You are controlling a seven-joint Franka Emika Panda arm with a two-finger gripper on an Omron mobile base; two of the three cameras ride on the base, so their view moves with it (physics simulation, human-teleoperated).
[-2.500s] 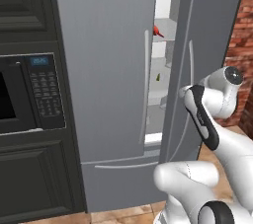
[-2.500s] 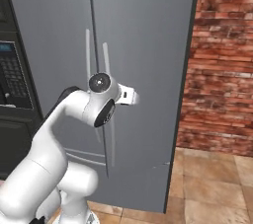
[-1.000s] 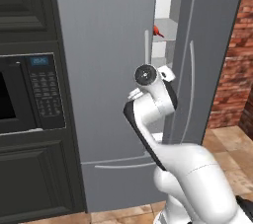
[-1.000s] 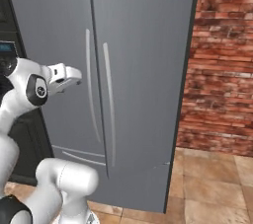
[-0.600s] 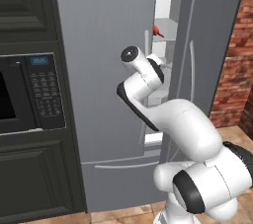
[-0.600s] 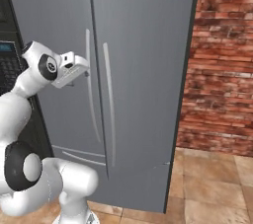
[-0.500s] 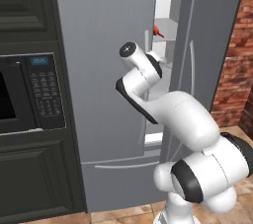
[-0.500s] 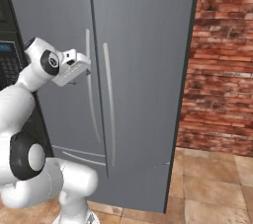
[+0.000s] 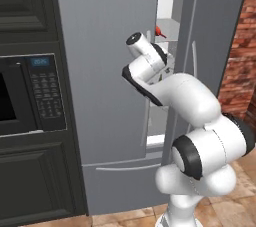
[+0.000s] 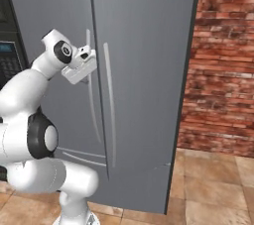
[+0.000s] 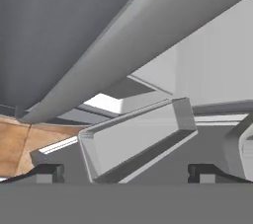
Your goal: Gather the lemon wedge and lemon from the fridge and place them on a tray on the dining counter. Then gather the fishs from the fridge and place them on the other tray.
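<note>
Fridge first: you face the tall grey-silver fridge (image 9: 105, 71) with two upper doors and two long thin curved handles (image 10: 109, 105). Its right door stands ajar, and through the gap you see a white interior with one small red-orange fish (image 9: 160, 31) on a pale shelf. Your two-finger gripper (image 10: 87, 56) sits at the door seam, jaws spread wide with nothing between them; both dark fingertips show by a pale door bin (image 11: 138, 139).
</note>
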